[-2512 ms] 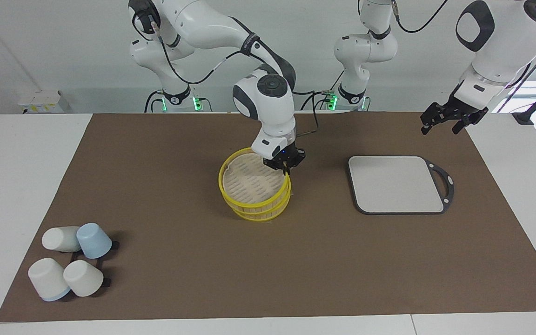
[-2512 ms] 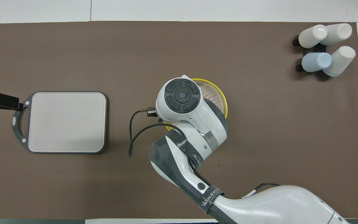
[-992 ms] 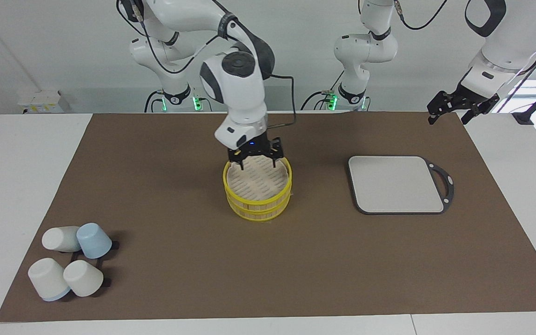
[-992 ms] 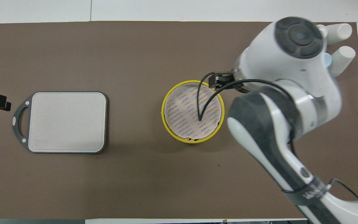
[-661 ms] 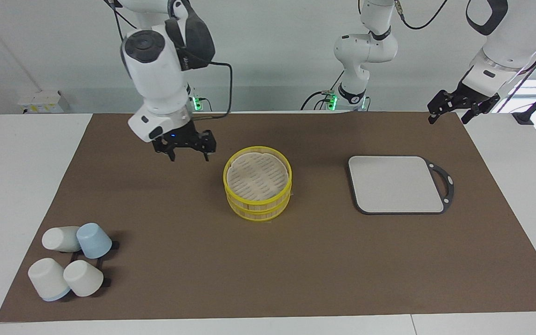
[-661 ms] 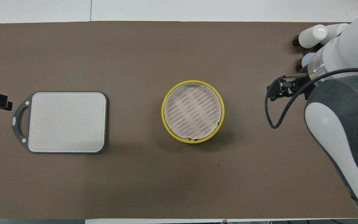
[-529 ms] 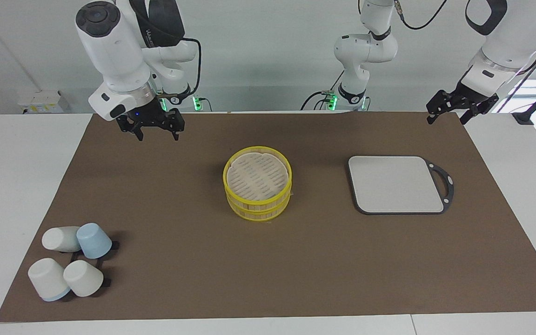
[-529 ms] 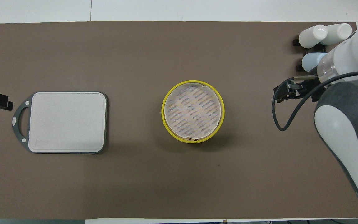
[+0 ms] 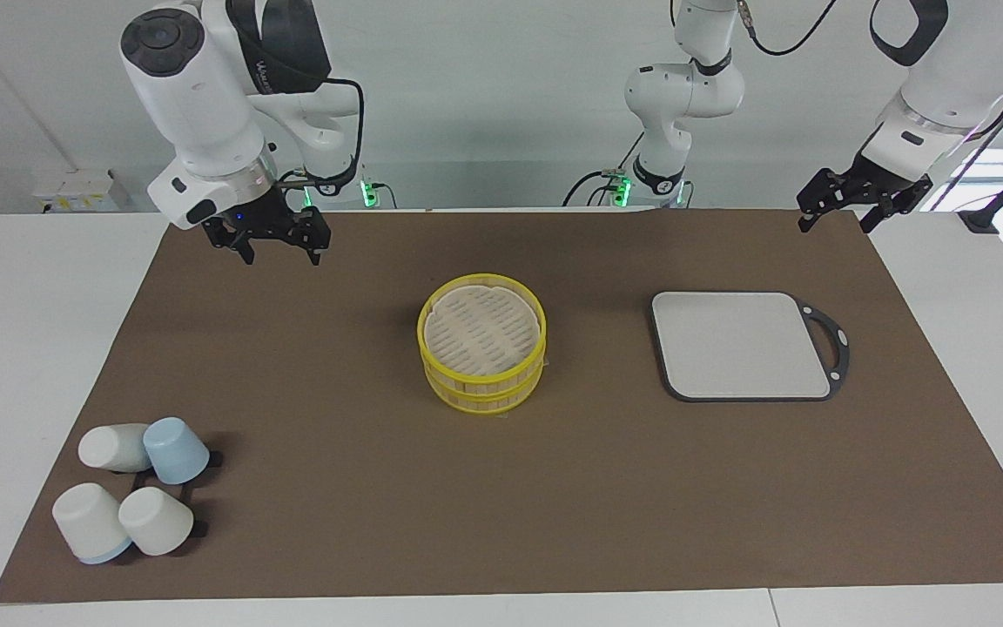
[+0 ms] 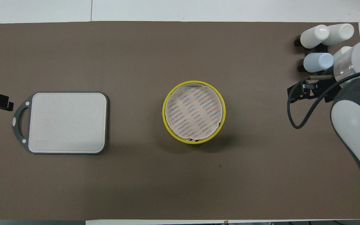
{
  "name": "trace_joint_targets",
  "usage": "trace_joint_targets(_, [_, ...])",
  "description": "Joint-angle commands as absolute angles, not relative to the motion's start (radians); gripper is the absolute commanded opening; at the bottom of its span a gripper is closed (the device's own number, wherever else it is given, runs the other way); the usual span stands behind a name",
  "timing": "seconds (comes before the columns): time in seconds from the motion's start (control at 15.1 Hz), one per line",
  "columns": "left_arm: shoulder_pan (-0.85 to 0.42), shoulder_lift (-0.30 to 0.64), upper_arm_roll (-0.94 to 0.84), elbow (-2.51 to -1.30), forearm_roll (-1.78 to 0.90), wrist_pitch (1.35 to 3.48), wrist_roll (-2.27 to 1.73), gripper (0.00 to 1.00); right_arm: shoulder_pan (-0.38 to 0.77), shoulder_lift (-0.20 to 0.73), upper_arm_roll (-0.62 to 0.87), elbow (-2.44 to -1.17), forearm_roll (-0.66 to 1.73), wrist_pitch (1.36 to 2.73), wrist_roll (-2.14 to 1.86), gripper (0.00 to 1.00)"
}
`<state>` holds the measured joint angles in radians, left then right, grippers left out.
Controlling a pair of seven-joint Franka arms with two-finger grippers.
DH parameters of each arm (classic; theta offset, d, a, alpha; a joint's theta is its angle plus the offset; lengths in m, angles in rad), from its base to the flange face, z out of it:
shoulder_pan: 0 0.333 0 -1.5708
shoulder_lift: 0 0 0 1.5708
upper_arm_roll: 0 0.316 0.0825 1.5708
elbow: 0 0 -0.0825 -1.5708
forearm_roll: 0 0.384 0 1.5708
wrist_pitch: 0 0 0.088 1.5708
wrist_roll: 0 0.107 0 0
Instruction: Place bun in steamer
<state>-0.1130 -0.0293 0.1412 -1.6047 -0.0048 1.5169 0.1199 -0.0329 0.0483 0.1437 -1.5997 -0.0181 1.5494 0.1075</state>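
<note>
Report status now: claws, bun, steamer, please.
Right claw open, empty, raised. Left claw open, waiting. Steamer lidded; bun not visible. Nothing in the way.

1. The white table (image 9: 23, 348) carries a brown mat (image 9: 362, 488) that covers most of its top, leaving white strips bare at both ends.
2. The steamer (image 9: 482, 355), yellow-rimmed and covered by its lid, stands on the middle of the mat.
3. A flat grey board (image 9: 741, 346) with a dark looped handle lies on the mat toward the left arm's end.
4. A cluster of four cups (image 9: 131, 488), three white and one blue, sits on a black rack toward the right arm's end, farther from the robots than the steamer.
</note>
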Motion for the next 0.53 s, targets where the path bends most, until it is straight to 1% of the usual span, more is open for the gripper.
trace_joint_targets(0.0, [-0.124,-0.017,0.152,-1.58,-0.017,1.499,0.135,1.0,0.006,0.025,0.083,-1.608,-0.017,1.528,0.029,1.0])
trace_joint_targets(0.07, [-0.124,-0.017,0.15,-1.58,-0.017,1.499,0.135,1.0,0.006,0.025,0.083,-1.606,-0.021,1.526,0.006,1.0])
trace_joint_targets(0.13, [-0.124,-0.017,0.149,-1.582,-0.018,1.497,0.133,1.0,0.012,0.037,0.081,-1.577,-0.04,1.496,-0.018,1.0])
trace_joint_targets(0.2, [-0.124,-0.017,0.147,-1.582,-0.018,1.497,0.135,1.0,0.012,0.061,0.083,-1.525,-0.047,1.442,-0.023,1.0])
trace_joint_targets(0.26, [-0.123,-0.017,0.149,-1.582,-0.018,1.497,0.135,1.0,0.012,0.072,0.081,-1.49,-0.051,1.431,-0.025,1.0])
trace_joint_targets(0.46, [-0.12,-0.02,0.149,-1.586,-0.018,1.505,0.137,1.0,0.012,0.048,0.081,-1.543,-0.051,1.446,-0.026,1.0])
